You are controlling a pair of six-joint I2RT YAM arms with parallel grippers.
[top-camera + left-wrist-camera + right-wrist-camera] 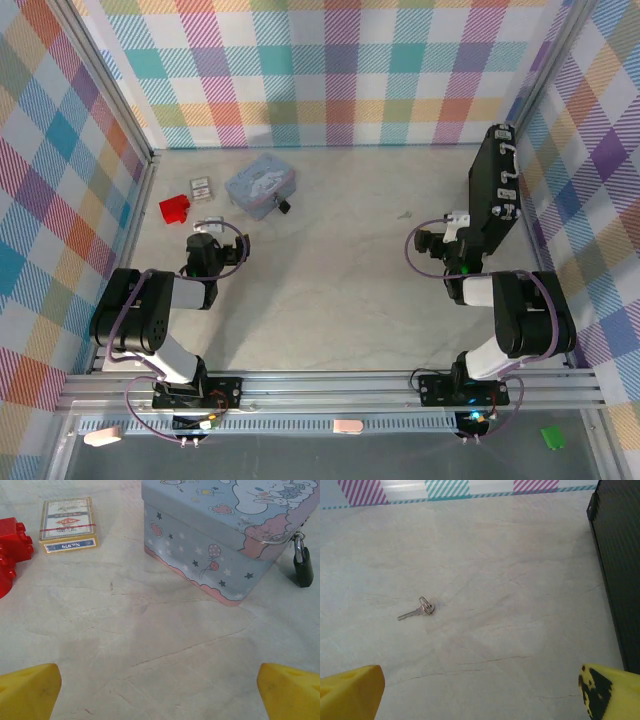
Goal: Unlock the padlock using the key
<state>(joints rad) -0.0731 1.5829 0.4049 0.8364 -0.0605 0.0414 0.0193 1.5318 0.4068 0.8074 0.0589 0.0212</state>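
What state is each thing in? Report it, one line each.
padlock: shackle shut, hanging from the tin's hasp
key: lying loose on the table, not held
tin: lid down, padlocked
card pack: lying flat, banded
left gripper: jaws open, empty
right gripper: jaws open, empty

The right gripper [481, 695] hangs with its yellow fingertips [350, 690] spread wide over the pale marbled table [520, 555], the key [415, 611] lying flat ahead of it toward its left finger, untouched, and the black case [620, 565] standing just beyond its right finger.
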